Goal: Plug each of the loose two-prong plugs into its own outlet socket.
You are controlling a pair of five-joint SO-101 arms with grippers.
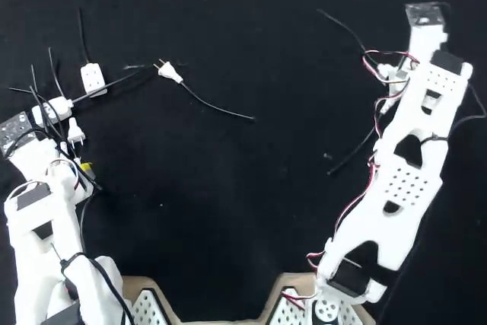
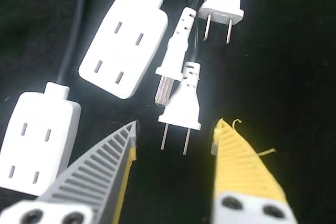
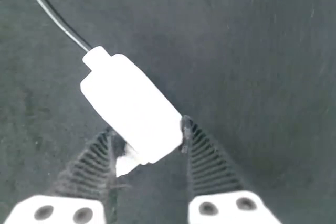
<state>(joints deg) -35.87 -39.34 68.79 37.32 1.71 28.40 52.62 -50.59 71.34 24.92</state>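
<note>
Nearest, low on the left: left gripper [image 2: 176, 128] part open, fingers either side of a two-prong plug [image 2: 182, 109], clear of it. Just beyond, a second plug [image 2: 169, 72] lying across its cord, beside a socket block [image 2: 125, 43] and a second socket block [image 2: 37, 140], slots empty. Farther out on the black table [image 1: 228, 203], a lone plug [image 1: 169, 72]. Far right: right gripper [image 3: 149, 132] at a third socket block [image 3: 131, 103]
</note>
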